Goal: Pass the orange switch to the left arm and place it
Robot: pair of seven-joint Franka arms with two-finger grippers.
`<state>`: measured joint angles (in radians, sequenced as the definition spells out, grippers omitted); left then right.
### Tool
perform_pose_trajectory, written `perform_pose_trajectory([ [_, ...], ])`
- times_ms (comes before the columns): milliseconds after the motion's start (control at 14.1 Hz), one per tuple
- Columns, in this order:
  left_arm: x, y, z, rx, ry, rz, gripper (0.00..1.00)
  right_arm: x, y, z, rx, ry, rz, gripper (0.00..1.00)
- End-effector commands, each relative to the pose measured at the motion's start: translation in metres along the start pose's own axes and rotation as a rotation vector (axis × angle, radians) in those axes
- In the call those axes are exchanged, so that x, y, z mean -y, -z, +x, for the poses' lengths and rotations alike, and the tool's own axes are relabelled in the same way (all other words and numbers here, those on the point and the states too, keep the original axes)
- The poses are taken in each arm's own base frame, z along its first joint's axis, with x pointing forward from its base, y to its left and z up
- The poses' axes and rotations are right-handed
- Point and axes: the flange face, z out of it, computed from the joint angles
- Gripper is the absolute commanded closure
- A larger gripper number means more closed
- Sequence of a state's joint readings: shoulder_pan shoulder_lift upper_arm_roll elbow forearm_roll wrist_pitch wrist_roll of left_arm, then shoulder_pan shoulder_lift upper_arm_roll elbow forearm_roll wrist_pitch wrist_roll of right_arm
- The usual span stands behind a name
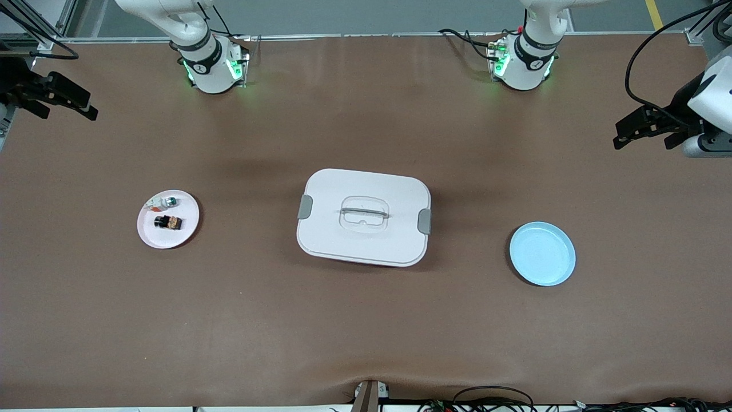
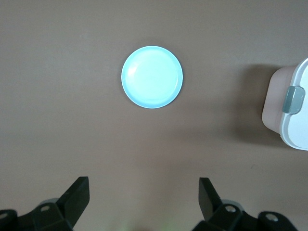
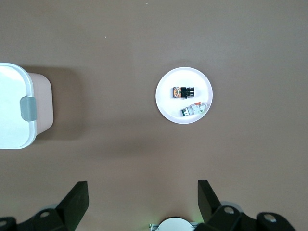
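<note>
The orange switch (image 1: 168, 222) is a tiny black piece with orange marks, lying on a small white plate (image 1: 186, 229) toward the right arm's end of the table; the right wrist view shows the switch (image 3: 182, 91) too. The white lidded box (image 1: 363, 216) stands in the middle of the table. My right gripper (image 1: 86, 109) hangs open and empty in the air at its end of the table, off to the side of the plate; its wrist view shows the open gripper (image 3: 143, 188) and the plate beyond it. My left gripper (image 1: 623, 134) hangs open and empty at the other end (image 2: 144, 185).
A small white piece with a green tip (image 1: 166, 202) shares the white plate with the switch. A light blue plate (image 1: 542, 253) holding nothing sits toward the left arm's end, beside the box. Brown mat covers the whole table. Cables lie along the table's near edge.
</note>
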<state>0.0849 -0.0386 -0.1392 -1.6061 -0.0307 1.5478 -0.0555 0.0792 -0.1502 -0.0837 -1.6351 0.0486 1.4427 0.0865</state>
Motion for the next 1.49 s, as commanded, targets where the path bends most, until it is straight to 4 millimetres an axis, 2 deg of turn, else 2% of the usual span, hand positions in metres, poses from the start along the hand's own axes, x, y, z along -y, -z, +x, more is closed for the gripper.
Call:
perform_pose_trajectory([
  [0,0.003,0.006,-0.001,0.000,-0.023,0.009,0.00,0.001,0.005,-0.008,-0.019,0.014,-0.019,0.00],
  [853,0.000,0.011,-0.001,-0.011,-0.025,0.009,0.00,-0.006,0.013,-0.012,-0.045,0.023,-0.034,0.00],
  [924,-0.002,0.016,-0.001,-0.021,-0.028,0.007,0.00,-0.006,0.015,-0.014,-0.046,0.025,-0.033,0.00],
  [1421,-0.003,0.017,-0.001,-0.023,-0.030,0.007,0.00,-0.010,0.014,-0.015,-0.041,0.031,-0.032,0.00],
])
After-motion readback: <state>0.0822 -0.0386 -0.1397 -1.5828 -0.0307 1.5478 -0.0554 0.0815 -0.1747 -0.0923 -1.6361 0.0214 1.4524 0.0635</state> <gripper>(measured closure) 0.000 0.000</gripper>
